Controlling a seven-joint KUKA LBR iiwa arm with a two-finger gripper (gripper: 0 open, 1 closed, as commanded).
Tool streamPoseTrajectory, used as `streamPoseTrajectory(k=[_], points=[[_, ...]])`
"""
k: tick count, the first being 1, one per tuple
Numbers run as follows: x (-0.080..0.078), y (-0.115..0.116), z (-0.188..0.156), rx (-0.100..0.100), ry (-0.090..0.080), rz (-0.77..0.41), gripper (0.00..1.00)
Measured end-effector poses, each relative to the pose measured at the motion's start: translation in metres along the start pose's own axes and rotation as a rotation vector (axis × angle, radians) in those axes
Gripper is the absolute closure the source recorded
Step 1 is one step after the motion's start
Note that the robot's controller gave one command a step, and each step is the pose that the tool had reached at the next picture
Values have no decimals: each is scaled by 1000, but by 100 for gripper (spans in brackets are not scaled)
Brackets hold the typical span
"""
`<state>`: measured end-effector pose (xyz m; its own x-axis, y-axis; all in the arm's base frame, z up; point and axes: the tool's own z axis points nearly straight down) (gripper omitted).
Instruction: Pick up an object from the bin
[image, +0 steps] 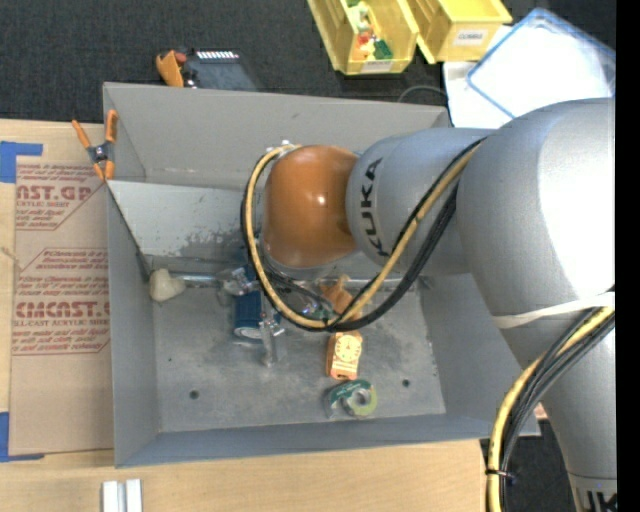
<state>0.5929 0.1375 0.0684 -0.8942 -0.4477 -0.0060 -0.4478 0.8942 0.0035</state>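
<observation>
The pincer hangs low over the floor of the grey bin, beneath the arm's orange wrist cover. I cannot tell whether it is open, closed or gripping anything. Just beside it, toward the view's right, lies a small orange block with pale spots. Past that, nearer the front wall, is a green-and-yellow ring. Well off on the pincer's other side, a cream knob rests where the sloped wall meets the floor. The block looks the likeliest pick, since it is nearest and lies free.
</observation>
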Motion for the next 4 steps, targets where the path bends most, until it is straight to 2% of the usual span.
streamPoseTrajectory(k=[1, 3, 4], points=[[1, 4, -1, 0, -11, -359, 100], [1, 5, -5, -1, -12, -358, 100], [2, 6, -35, -3, -9, -358, 100]])
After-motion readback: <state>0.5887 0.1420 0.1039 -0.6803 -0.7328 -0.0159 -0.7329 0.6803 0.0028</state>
